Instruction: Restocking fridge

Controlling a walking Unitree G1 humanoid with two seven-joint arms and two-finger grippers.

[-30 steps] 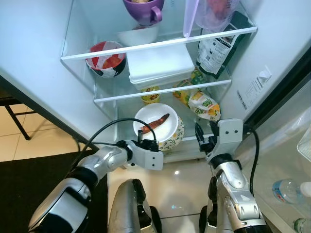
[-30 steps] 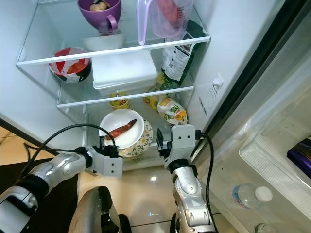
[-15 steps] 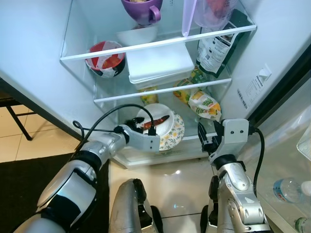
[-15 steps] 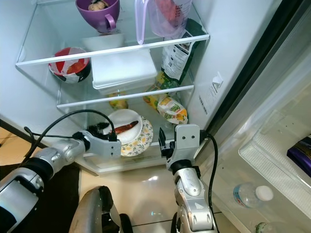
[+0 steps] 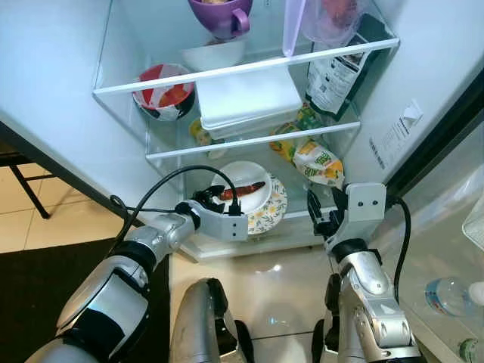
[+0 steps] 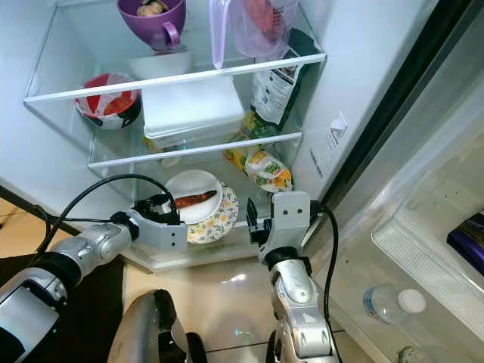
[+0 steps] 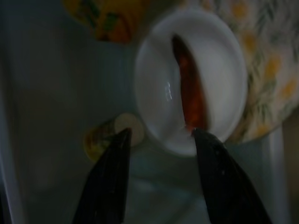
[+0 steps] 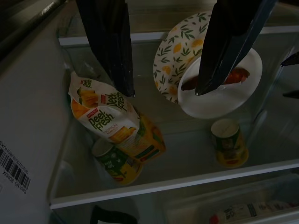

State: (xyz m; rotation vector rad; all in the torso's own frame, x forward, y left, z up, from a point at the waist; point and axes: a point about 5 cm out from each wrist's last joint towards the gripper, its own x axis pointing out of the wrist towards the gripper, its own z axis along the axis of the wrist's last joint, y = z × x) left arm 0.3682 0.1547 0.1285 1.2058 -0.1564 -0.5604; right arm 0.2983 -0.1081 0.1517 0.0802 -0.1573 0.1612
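Observation:
On the fridge's lowest shelf a white bowl [image 5: 243, 178] holding a long red pepper [image 5: 242, 187] leans on a tilted floral plate [image 5: 272, 208]. My left gripper [image 5: 212, 195] reaches in at the bowl's near rim. It is open, and its two fingertips [image 7: 122, 140] straddle the rim without closing on it. A small yellow can [image 7: 108, 139] lies just beyond that finger. My right gripper [image 5: 321, 208] hangs open in front of the shelf's right end, facing a yellow Peel Fresh bag [image 8: 105, 116] and the same can [image 8: 229, 142].
Above sit a white lidded container [image 5: 246, 98], a red bowl [image 5: 166, 91], a purple mug [image 5: 223, 13], a clear pitcher [image 5: 325, 19] and a dark pouch [image 5: 340, 68]. The glass shelf edges [image 5: 249, 142] jut forward. Water bottles [image 5: 446, 291] stand in the open door at right.
My left gripper has pushed forward into the lowest shelf, and the bowl and plate sit almost where they were. The yellow can has shifted left. My right arm has barely moved.

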